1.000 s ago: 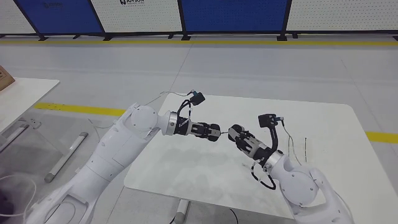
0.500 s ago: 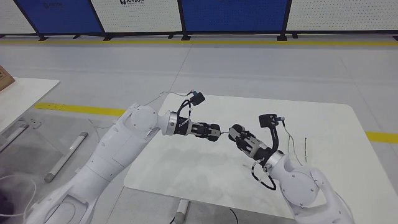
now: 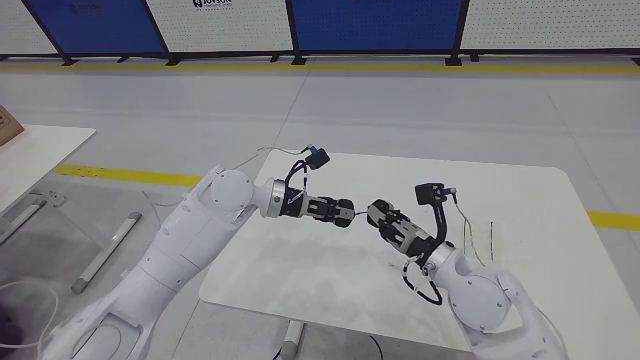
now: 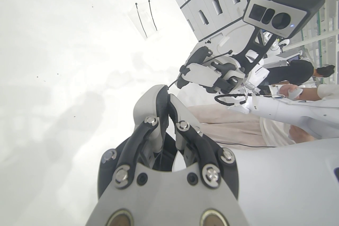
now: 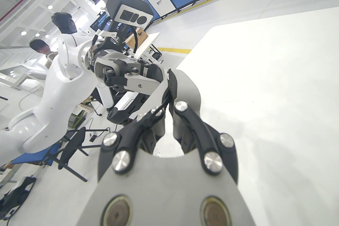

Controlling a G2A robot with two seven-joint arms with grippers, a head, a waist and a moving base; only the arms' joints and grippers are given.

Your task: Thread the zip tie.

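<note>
Top view: left pincer, right pincer grip zip tie mid-table.

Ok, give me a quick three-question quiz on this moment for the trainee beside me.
1. True or false: the left gripper is open.
2. Where do the spare zip ties lie? A) on the table B) on the floor C) in a box
3. Fill in: the right gripper, facing the left gripper above the table, is shut on the ____.
Key: 1 false, it is shut; 2 A; 3 zip tie.
</note>
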